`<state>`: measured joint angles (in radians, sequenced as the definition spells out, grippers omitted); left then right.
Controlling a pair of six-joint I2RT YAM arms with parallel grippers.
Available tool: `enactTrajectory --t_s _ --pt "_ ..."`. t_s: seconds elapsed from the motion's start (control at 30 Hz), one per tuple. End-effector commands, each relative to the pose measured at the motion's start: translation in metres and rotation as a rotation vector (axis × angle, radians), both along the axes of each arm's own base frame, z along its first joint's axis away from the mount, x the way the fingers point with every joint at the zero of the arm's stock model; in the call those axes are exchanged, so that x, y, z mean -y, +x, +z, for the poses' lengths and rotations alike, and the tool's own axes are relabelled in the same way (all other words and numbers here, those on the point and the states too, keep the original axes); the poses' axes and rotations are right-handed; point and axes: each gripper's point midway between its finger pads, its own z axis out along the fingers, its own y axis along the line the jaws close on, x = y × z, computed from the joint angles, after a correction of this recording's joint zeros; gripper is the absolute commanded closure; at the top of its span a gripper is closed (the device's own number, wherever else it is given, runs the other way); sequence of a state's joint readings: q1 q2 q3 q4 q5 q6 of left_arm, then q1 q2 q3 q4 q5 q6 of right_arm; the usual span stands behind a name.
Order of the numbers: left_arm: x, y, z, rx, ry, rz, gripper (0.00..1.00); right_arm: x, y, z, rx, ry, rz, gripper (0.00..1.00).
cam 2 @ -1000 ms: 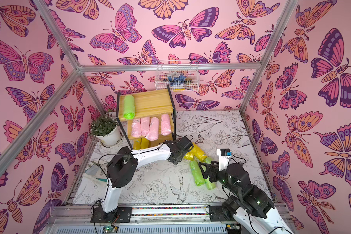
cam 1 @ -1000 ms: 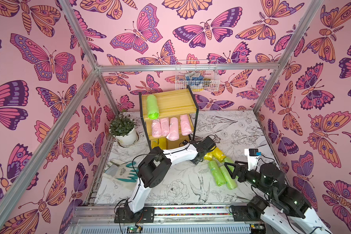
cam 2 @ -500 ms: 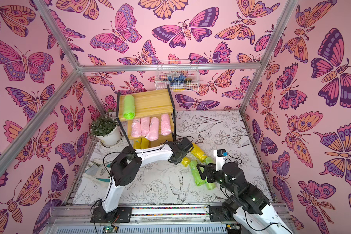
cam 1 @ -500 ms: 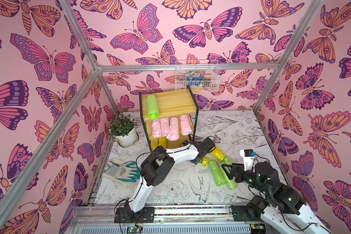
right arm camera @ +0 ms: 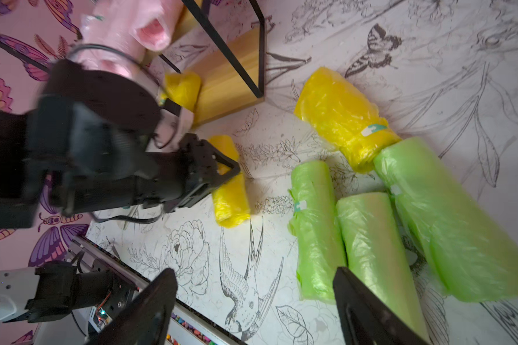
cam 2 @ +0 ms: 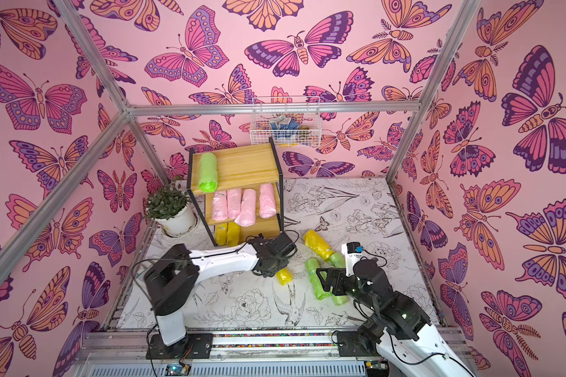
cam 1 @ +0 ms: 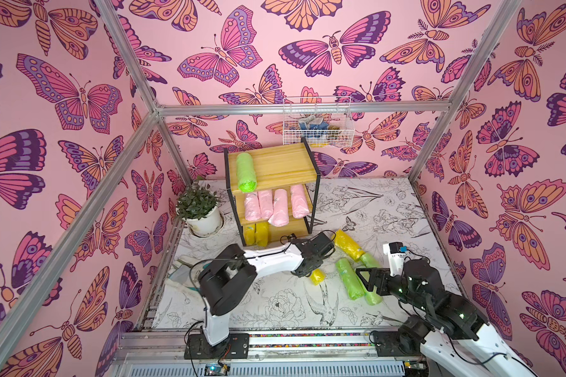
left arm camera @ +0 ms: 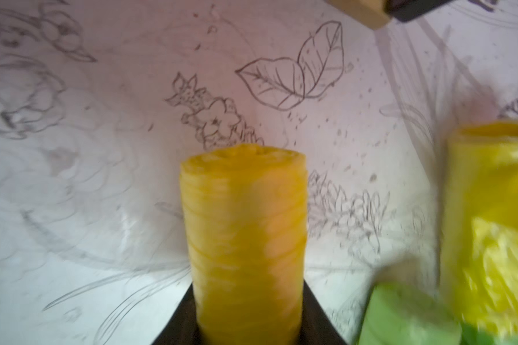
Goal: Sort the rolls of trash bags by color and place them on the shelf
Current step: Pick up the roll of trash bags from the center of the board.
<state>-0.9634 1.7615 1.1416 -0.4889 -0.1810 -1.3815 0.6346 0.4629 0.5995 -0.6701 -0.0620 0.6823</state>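
Pink butterfly walls are boxing in the flower-sketched floor sheet you are working over. Your left gripper is clamping the small yellow roll around its body. The left wrist view is showing the roll sticking out from between the two jaws, though it is not showing whether the roll is off the sheet.

Near it, your right gripper is hanging with its jaws spread wide and nothing between them. It is hovering above the near ends of three green rolls, which are lying side by side on the sheet. A larger yellow roll is lying just beyond them, with one end touching the outermost green one.

Further out, the shelf is standing by the back wall. One green roll is sitting on the top board and four pink rolls are filling the middle board. Two yellow rolls are sitting on the bottom board, at the end nearer the potted plant.

By that count, you are looking at pink finished, yellow half done with a third in your grip, and green barely begun. You are facing five rolls left to shelve: this yellow one, the larger yellow one for the bottom board, and the three green ones for the top.
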Motion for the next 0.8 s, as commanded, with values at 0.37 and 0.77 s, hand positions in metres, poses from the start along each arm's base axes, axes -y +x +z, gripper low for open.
enactTrajectory --t_s 0.37,0.77 --pt "-0.012 -0.039 0.120 0.299 -0.491 -0.143 1.00 -0.087 -0.031 0.024 -0.035 0.182 0.272 0.06" --pt "-0.026 -0.050 0.146 0.405 -0.679 -0.128 1.00 -0.167 -0.035 0.042 -0.066 0.430 0.304 0.08"
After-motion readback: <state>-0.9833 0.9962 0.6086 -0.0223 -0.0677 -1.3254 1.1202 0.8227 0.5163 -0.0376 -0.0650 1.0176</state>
